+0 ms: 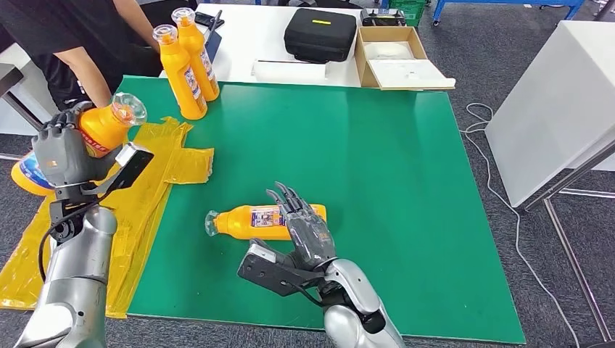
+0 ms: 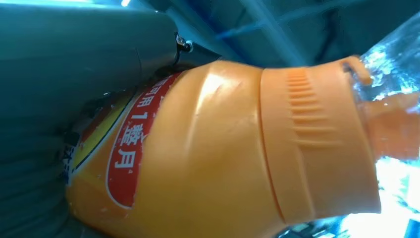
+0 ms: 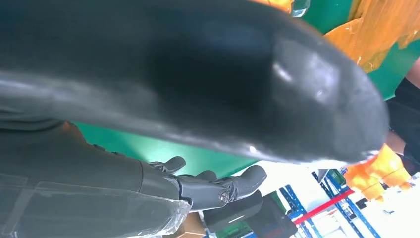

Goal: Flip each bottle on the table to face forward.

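Observation:
My left hand (image 1: 62,154) grips an orange bottle (image 1: 101,129) with a clear cap, held tilted above the table's left edge. The left wrist view shows this bottle (image 2: 213,158) and its red label close up against my left hand (image 2: 59,59). A second orange bottle (image 1: 262,221) lies on its side on the green mat (image 1: 377,159), cap to the left. My right hand (image 1: 306,230) lies over its base end with fingers stretched out, not closed around it. In the right wrist view my right hand (image 3: 148,99) shows a broad thumb and straight fingers (image 3: 213,188). Two more orange bottles (image 1: 185,72) stand upright at the back left.
A crumpled yellow plastic sheet (image 1: 145,196) covers the mat's left edge. A person (image 1: 72,43) in black stands at the far left corner. A black case (image 1: 320,32) and an open cardboard box (image 1: 395,54) sit behind the mat. A white table (image 1: 558,94) stands at the right.

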